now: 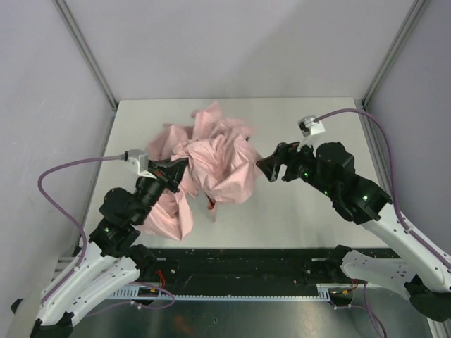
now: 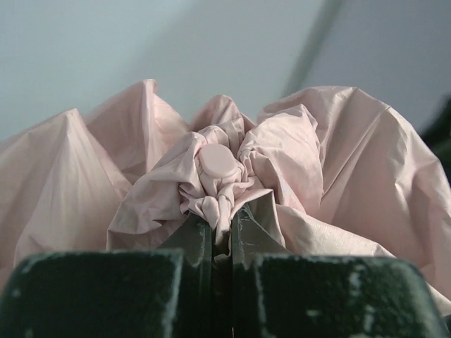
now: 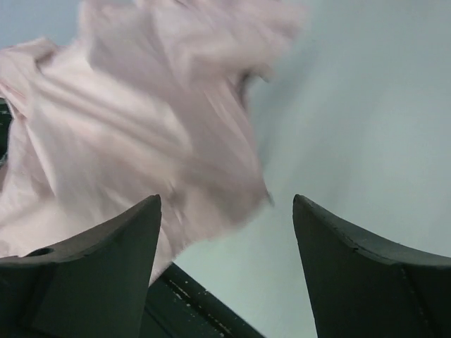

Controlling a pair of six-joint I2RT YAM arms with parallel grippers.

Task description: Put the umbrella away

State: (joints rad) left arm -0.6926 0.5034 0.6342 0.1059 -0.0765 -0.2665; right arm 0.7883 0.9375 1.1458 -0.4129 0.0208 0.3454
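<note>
left gripper (image 2: 222,229) was clamped on bunched fabric of the crumpled pale pink thin-fabric umbrella (image 1: 218,165), arm reaching toward the middle. right gripper (image 1: 270,167) gaped wide, just right of it, arm angled left. Umbrella was held up left of centre over the white table (image 1: 317,211).

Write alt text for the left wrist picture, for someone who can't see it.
The left gripper, dark and close up, is shut on a bunched knot of the pale pink umbrella, just below its small round cap. Crumpled fabric fans out on both sides against a pale wall.
</note>
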